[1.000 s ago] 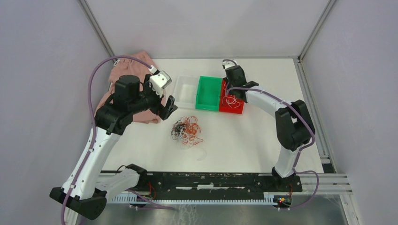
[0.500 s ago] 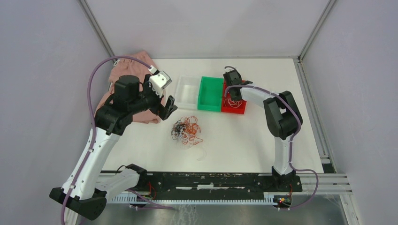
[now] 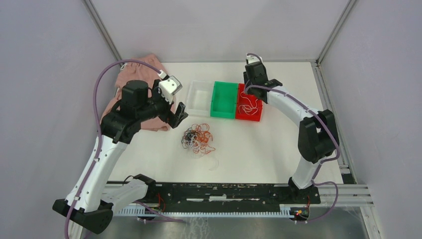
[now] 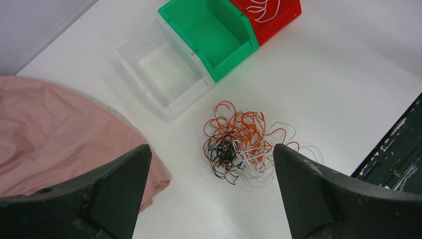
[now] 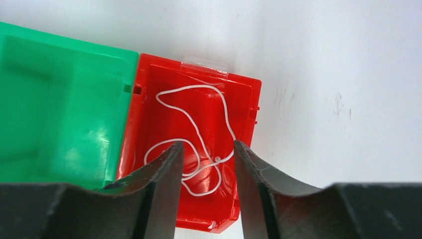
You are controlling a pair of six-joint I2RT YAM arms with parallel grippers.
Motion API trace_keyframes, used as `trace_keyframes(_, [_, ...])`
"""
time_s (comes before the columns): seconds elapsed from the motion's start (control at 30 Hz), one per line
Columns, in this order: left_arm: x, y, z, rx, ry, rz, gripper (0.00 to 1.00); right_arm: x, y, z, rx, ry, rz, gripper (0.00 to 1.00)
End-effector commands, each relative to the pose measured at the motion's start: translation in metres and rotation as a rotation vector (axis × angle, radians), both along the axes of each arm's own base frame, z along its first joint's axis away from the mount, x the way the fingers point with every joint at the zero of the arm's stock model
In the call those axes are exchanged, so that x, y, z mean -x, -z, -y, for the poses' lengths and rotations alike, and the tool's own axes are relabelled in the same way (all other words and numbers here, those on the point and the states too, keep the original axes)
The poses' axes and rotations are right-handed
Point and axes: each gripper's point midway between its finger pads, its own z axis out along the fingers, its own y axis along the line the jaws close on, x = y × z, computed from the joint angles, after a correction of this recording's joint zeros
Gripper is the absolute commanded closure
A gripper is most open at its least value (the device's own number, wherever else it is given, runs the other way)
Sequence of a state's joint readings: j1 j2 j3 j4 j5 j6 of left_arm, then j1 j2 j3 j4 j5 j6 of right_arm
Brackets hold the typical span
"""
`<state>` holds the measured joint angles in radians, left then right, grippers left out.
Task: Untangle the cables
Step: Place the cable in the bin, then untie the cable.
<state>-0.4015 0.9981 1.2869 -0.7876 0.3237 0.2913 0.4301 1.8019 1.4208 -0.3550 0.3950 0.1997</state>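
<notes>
A tangled clump of orange, black and white cables [image 3: 198, 138] lies mid-table; the left wrist view shows the same clump [image 4: 239, 144]. My left gripper [image 3: 180, 113] hangs above and to the left of it, wide open and empty [image 4: 210, 149]. A single white cable [image 3: 249, 106] lies loose in the red bin [image 3: 249, 118]. My right gripper [image 3: 251, 84] hovers over that bin's far end. Its jaws are part open [image 5: 206, 147] with nothing between them, and the white cable [image 5: 199, 124] rests on the red bin's floor [image 5: 244, 109] below.
A green bin [image 3: 224, 113] and a clear bin [image 3: 199, 108] stand in a row left of the red one, both showing no cables inside. A pink cloth [image 3: 134, 79] lies at the far left, partly under the left arm. The black rail [image 3: 214, 191] runs along the near edge.
My right gripper has opened and lifted back from inside the red bin toward its far end, leaving the white cable lying in the bin. The left arm has not moved.
</notes>
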Motion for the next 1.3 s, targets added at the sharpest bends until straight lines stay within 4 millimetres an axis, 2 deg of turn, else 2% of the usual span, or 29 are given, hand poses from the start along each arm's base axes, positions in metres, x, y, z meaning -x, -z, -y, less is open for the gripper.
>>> trace_keyframes(0.0, [0.007,-0.001,0.000,-0.004,0.033,0.014,0.01,0.002,-0.038,-0.008,-0.086,-0.012,0.081,0.49])
trace_keyframes(0.1, [0.008,-0.001,-0.001,-0.010,0.032,0.020,0.01,0.015,-0.052,-0.019,-0.131,-0.057,0.103,0.46])
trace_keyframes(0.13, [0.008,0.000,-0.002,-0.016,0.033,0.022,0.01,0.022,-0.057,-0.031,-0.150,-0.107,0.117,0.46])
trace_keyframes(0.27, [0.003,0.015,-0.006,-0.031,0.024,-0.009,0.01,0.076,-0.061,-0.106,-0.255,-0.360,0.146,0.43])
trace_keyframes(0.33, [-0.001,0.023,-0.009,-0.039,0.031,-0.024,0.01,0.108,-0.053,-0.148,-0.330,-0.530,0.118,0.44])
trace_keyframes(0.4, [-0.007,0.030,-0.017,-0.034,0.013,-0.039,0.01,0.138,-0.043,-0.180,-0.373,-0.663,0.059,0.45])
trace_keyframes(0.5, [-0.016,0.046,-0.033,-0.027,-0.019,-0.079,0.01,0.181,-0.028,-0.218,-0.425,-0.833,-0.043,0.50])
trace_keyframes(0.6, [-0.019,0.067,-0.048,-0.042,-0.037,-0.122,0.00,0.217,-0.016,-0.240,-0.407,-0.953,-0.100,0.52])
trace_keyframes(0.73, [-0.010,0.090,-0.052,-0.071,0.002,-0.158,0.01,0.249,-0.001,-0.244,-0.374,-0.998,-0.176,0.51])
trace_keyframes(0.8, [-0.005,0.097,-0.049,-0.069,0.030,-0.159,0.01,0.246,0.011,-0.229,-0.318,-0.896,-0.193,0.51])
trace_keyframes(0.9, [0.001,0.104,-0.043,-0.052,0.073,-0.166,0.01,0.232,0.023,-0.195,-0.246,-0.650,-0.199,0.50])
trace_keyframes(0.97, [0.003,0.109,-0.042,-0.051,0.090,-0.174,0.01,0.236,0.030,-0.185,-0.273,-0.571,-0.216,0.50])
trace_keyframes(1.17, [0.005,0.112,-0.040,-0.057,0.120,-0.182,0.01,0.251,0.047,-0.183,-0.364,-0.489,-0.298,0.50])
trace_keyframes(1.27, [0.008,0.110,-0.039,-0.056,0.131,-0.174,0.01,0.251,0.049,-0.193,-0.419,-0.493,-0.292,0.52])
